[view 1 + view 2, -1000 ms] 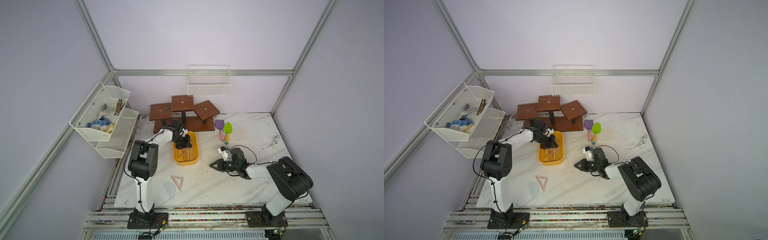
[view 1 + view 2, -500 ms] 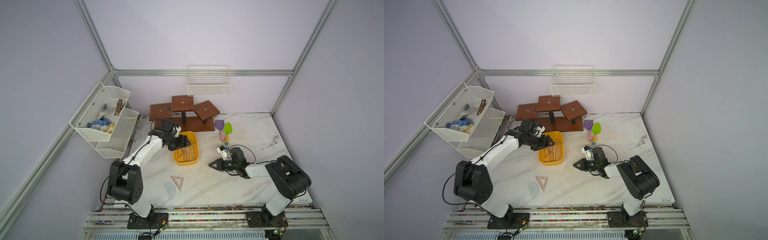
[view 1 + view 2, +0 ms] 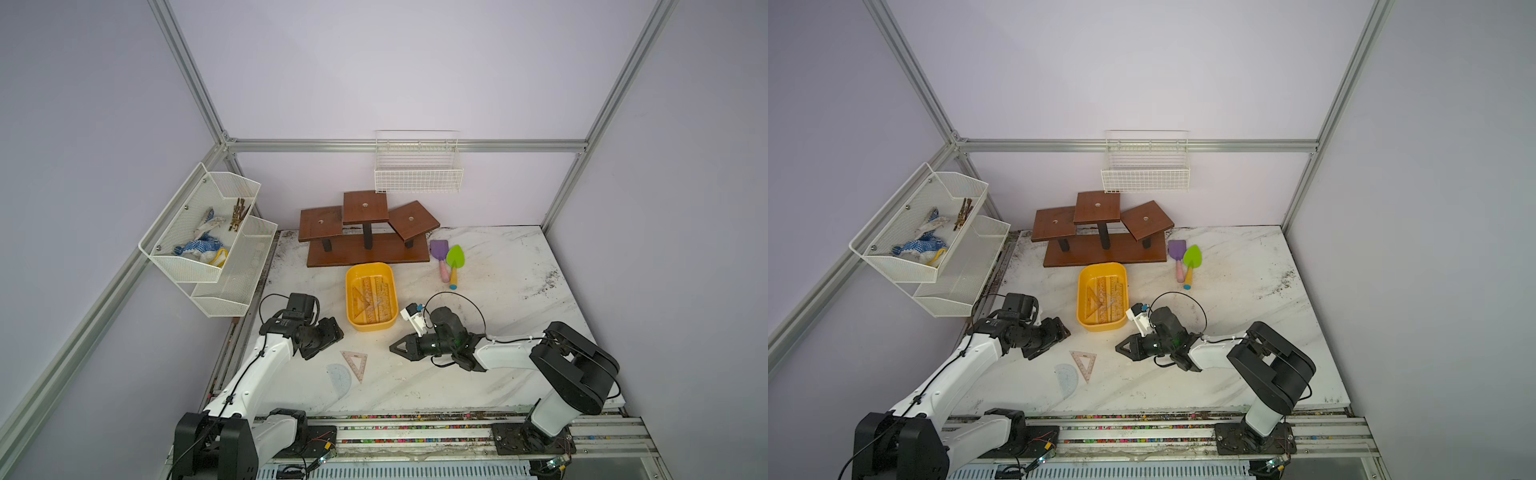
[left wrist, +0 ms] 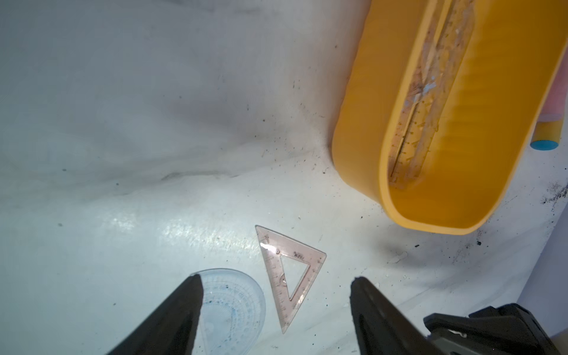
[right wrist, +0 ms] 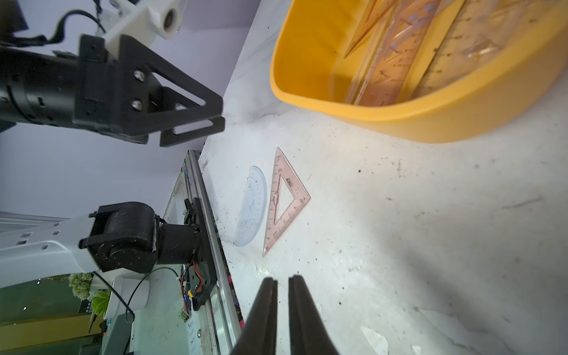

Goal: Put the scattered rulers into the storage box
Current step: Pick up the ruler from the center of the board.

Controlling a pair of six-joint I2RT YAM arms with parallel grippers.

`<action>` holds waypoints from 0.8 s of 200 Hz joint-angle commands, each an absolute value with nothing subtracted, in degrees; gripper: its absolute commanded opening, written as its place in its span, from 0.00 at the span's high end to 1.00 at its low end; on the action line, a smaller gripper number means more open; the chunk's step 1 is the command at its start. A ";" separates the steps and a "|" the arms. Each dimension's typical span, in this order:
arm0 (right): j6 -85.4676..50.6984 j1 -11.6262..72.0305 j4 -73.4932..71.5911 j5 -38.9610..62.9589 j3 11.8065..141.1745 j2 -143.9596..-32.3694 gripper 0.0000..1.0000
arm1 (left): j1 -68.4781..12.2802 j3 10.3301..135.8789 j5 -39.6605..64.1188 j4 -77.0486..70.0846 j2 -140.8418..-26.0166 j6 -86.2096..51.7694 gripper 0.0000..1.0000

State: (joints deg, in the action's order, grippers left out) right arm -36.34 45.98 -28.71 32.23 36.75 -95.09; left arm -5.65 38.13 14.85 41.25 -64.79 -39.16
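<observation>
The yellow storage box (image 3: 369,328) (image 3: 1100,326) (image 4: 353,123) (image 5: 399,116) stands mid-table and holds several rulers (image 3: 372,297) (image 3: 1105,297). Two more lie on the marble nearer the front. One is a pinkish set square (image 3: 353,356) (image 3: 1081,355) (image 4: 272,276) (image 5: 294,184). The other, beside it, is a bluish protractor (image 3: 338,380) (image 3: 1066,379) (image 4: 233,304) (image 5: 252,209). My left gripper (image 3: 328,336) (image 3: 1054,336) (image 4: 276,278) hovers open and empty, left of the box and just behind these two. My right gripper (image 3: 392,347) (image 3: 1119,345) (image 5: 282,278) is shut on nothing, low over the table right of the set square.
A purple toy shovel (image 3: 439,251) and a green one (image 3: 455,257) lie right of the box. A brown wooden stand (image 3: 365,249) sits behind it. White mesh shelves (image 3: 208,232) hang at the left and a wire basket (image 3: 417,174) on the back wall.
My left gripper has opened over the box and swung back toward the near left, ending behind the set square and protractor. The right arm has moved left and toward the front.
</observation>
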 commanded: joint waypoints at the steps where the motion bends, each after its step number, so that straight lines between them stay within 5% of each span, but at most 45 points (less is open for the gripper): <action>1: -36.00 47.23 -28.83 29.71 38.14 -96.54 0.84 | -5.68 35.03 20.72 33.51 -65.38 -42.52 0.22; 160: -37.68 48.43 -31.46 29.27 38.42 -99.83 0.84 | -16.96 30.14 24.72 24.58 -71.21 -47.63 0.29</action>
State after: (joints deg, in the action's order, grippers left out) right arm -37.43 48.07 -29.65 30.22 38.35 -100.03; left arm -14.79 30.65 23.31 26.28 -71.13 -45.95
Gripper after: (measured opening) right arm 0.160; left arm 0.706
